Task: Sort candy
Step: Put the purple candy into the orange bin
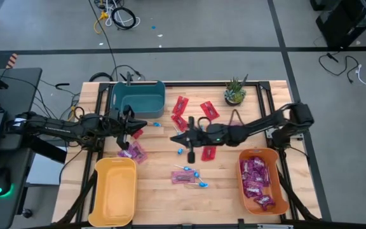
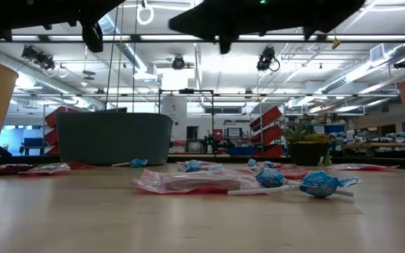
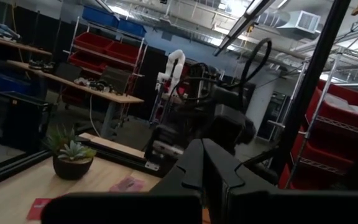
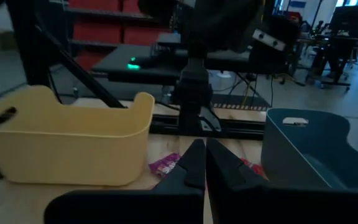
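Three bins point(image 1: 115, 191), one potted plant point(image 1: 235, 92), roughly five red packets point(image 1: 209, 111) (overlaps blur that count).

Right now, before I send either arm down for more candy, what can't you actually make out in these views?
- Teal bin: its floor is visible and empty in the high view, but its wall blocks it in the low view.
- Red packets by the right gripper: the arm covers some, so no count.
- Left gripper, shut: it is well clear of the purple packets below, though the high view doesn't show the gap.
- Both wrist views: each arm's own fingers hide the table directly beneath.
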